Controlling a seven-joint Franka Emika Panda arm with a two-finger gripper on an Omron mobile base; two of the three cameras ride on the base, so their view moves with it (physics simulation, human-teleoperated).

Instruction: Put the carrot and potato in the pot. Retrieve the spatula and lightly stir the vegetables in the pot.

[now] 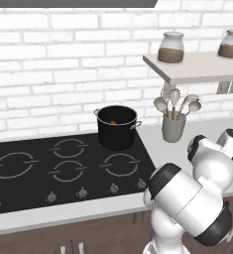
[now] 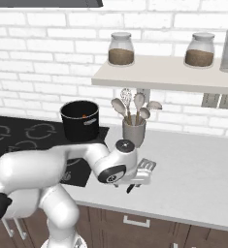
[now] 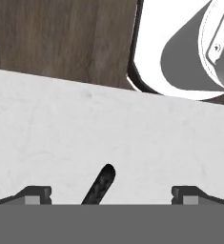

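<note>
hand view: spatula (image 3: pixel 100 186) handle between the spread fingertips (image 3: pixel 37 194), slanting across the gap
gripper (image 3: pixel 111 195): wide open, nothing held, directly above
spatula axis: diagonal to jaws, head visible beyond gripper
counter (image 2: pixel 193 179): spatula lies here, near cup (image 2: pixel 133 134)
pot (image 1: pixel 117 127): on hob, carrot (image 1: pixel 113 122) inside

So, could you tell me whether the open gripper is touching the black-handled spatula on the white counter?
Apart. In the hand view the black-handled spatula lies between the fingertips of the open gripper, with bare counter on either side.
</note>
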